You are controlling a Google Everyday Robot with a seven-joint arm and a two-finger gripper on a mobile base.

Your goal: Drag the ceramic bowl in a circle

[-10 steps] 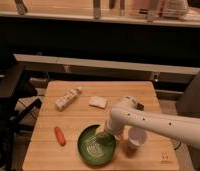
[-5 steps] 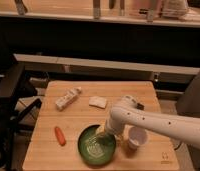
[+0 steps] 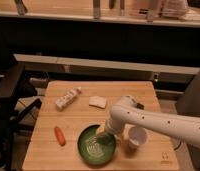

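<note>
Camera view, one lot, largest first.

- Tabletop [image 3: 75,120]: pale wood, square, with dark surroundings to the left and far side.
- Robot arm [image 3: 160,123]: white and tubular. It enters from the right and bends down at the near centre of the tabletop.
- Ceramic bowl [image 3: 89,148]: wide, shallow, dark green, with a pale pattern inside. It sits upright at the near edge, slightly left of centre.
- Gripper [image 3: 101,137]: points down into the far right part of the ceramic bowl, released with the jaws spread. Whether it touches the inner surface cannot be told.
- Long pale packet [image 3: 68,98]: lies at a slant, far left.
- White cup [image 3: 136,136]: upright, just right of the ceramic bowl and near the arm.
- White flat piece [image 3: 98,102]: far centre, right of the packet.
- Orange carrot [image 3: 59,135]: lies left of the ceramic bowl, apart from it.
- Small dark item [image 3: 139,105]: far right, beside the arm. What it is cannot be told.
</note>
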